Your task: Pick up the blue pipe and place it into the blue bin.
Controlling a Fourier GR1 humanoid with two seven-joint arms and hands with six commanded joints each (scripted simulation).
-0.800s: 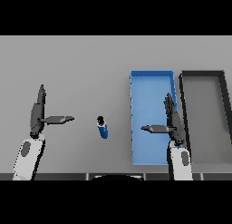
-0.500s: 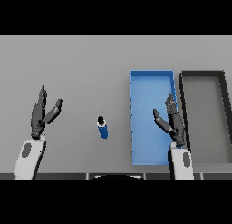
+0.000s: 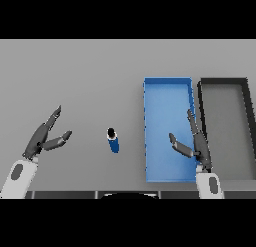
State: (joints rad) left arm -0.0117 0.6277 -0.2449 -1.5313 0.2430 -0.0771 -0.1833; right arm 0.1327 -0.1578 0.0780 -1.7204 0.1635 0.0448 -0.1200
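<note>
— How did the blue pipe lie?

— It lay on the grey table, clear of everything. Its long axis ran roughly away from the robot, tilted a little: the dark open end pointed to the far side and slightly left, the blue body trailed toward the near edge and slightly right. Whether it lay flat or stood leaning, I could not tell.

— And the containers?

— Two stood side by side on the right half of the table. The blue bin was a long rectangle with its long side running away from the robot, and nothing lay inside it. Just beside it to the right sat a dark bin of similar shape with a grey floor, also holding nothing that showed.

— Where was the pipe relative to the hands?

— Between them, touched by neither. The left hand hovered well to the pipe's left, fingers straight and spread from the thumb, pointing up and toward the pipe. The right hand hung over the near right part of the blue bin, fingers extended and thumb stuck out leftward, gripping nothing. The pipe sat left of the blue bin's left wall, nearer the bin than the left hand.
</note>
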